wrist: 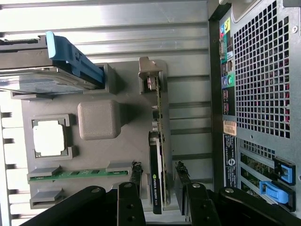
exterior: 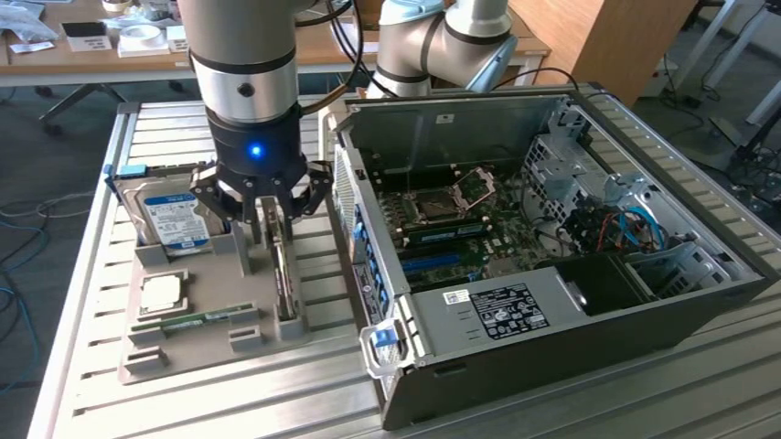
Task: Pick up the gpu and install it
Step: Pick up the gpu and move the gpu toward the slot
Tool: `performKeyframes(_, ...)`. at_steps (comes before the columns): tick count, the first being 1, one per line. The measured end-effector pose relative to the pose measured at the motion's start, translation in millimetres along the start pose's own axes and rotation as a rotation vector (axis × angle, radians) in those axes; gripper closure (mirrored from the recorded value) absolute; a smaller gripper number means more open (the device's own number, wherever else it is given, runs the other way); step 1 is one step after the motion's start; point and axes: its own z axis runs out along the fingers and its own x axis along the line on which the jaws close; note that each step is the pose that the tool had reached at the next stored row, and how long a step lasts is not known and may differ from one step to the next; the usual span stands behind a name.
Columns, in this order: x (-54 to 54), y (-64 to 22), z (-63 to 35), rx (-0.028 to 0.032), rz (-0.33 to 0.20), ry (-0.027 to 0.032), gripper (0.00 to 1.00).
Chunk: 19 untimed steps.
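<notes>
Fingers (wrist: 181, 176) partly open straddle the gpu (wrist: 156, 188), standing on edge in the grey tray (wrist: 127, 141) at the exterior view's left of the computer case (exterior: 513, 366); likely light, stiff and fragile, best pinched across its flat faces.

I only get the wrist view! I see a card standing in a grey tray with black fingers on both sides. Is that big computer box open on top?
Observer: Yes, the computer case is open, and its motherboard shows inside.
Operator: What's the flat thing behind the blue clip?
Observer: A hard drive, blue and white on its face.
Operator: Does the hand have a light?
Observer: Yes, a blue light glows on the arm above it.
</notes>
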Motion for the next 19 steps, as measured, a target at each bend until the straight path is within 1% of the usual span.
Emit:
performKeyframes(5,0.0,-0.1,2.8,-0.0001,0.000,-0.0001,0.58)
performKeyframes(19,0.0,-0.1,3.6,-0.0001,0.000,-0.0001,0.58)
